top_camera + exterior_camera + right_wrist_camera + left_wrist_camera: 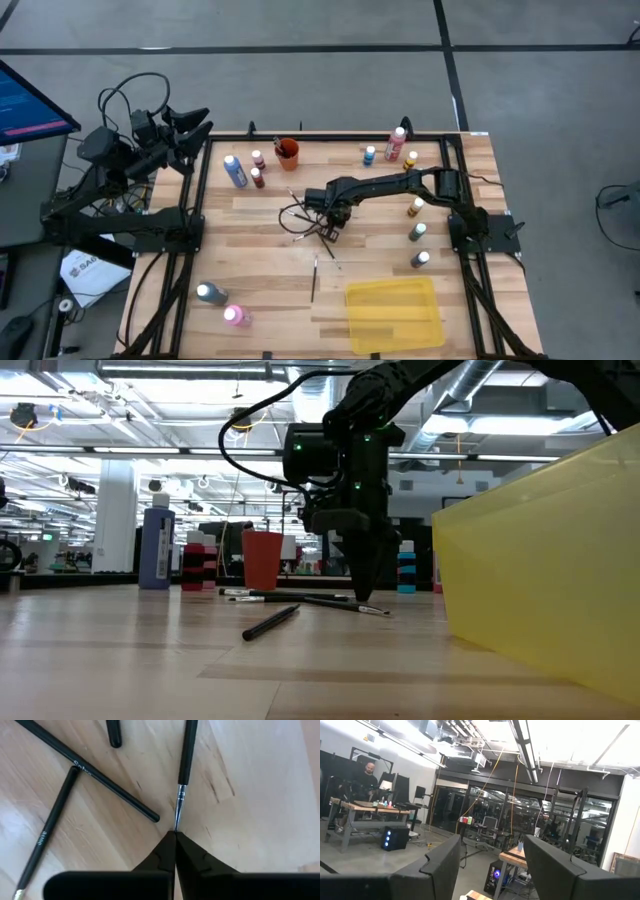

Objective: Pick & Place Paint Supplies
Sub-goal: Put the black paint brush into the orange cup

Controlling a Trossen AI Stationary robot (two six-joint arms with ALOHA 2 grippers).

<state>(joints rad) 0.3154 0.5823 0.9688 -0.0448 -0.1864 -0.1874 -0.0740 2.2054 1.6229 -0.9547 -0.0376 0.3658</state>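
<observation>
Several thin dark paintbrushes (308, 226) lie crossed on the wooden table's middle. My right gripper (334, 226) points down at them with its fingertips at the tabletop, shut at the tip of one paintbrush (184, 765). White-capped paint bottles stand around the table: blue (235, 170) and red (258, 178) at the far left, pink (396, 143) at the far side, green (417, 231) at the right. My left gripper (492, 870) is raised beyond the table's far left corner, open, pointing into the room. My right gripper comes from above, pointing down, and its two fingers meet on the paintbrush's bristle tip (176, 821), just past the silver ferrule, only at their free ends. The brush lies flat on the table, its handle running away from the fingers.
A flat yellow tray (395, 312) lies at the near right. An orange cup (288, 153) stands at the far side. One loose brush (314, 280) lies toward the near edge, and two bottles (222, 304) stand at the near left. Bare wood lies between these.
</observation>
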